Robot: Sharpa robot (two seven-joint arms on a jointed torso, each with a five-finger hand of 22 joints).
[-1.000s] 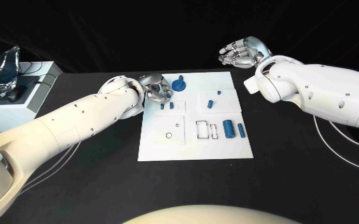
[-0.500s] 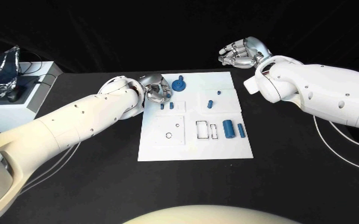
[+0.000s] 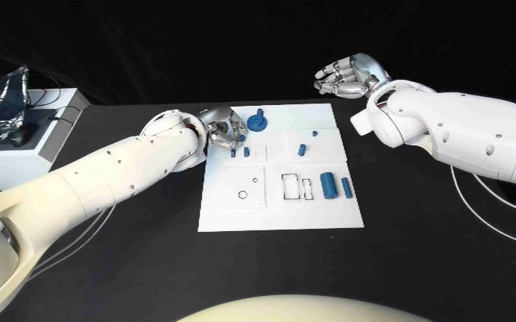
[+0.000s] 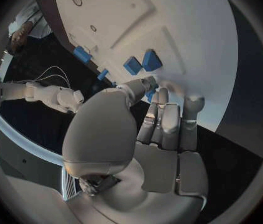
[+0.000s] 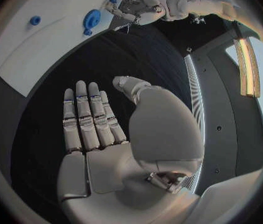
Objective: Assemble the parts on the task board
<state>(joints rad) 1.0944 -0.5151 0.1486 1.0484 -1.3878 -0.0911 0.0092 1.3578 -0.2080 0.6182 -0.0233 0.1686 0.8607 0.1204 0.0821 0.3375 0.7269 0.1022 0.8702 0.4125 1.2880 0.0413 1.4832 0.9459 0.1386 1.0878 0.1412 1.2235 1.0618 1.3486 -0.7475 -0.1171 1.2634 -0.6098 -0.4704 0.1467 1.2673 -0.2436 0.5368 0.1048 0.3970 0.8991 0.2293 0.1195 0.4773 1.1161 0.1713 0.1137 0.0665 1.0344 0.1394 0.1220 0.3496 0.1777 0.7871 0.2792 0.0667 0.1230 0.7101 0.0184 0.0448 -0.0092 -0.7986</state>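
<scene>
The white task board (image 3: 274,214) lies mid-table. On it are a round blue part with a peg (image 3: 258,121), two small blue blocks (image 3: 240,152), two little blue pieces (image 3: 302,148) and two blue cylinders (image 3: 336,185) beside rectangular slots. My left hand (image 3: 226,130) rests at the board's far left edge, close to the round part. In the left wrist view its fingers (image 4: 166,122) lie together, tips on the board (image 4: 193,50), with a sliver of blue by the thumb tip; whether it is held is unclear. My right hand (image 3: 346,76) hovers beyond the far right corner, fingers (image 5: 86,117) straight, holding nothing.
A white stand (image 3: 38,139) with a silvery object and cables sits at the table's left edge. Black tabletop surrounds the board on all sides.
</scene>
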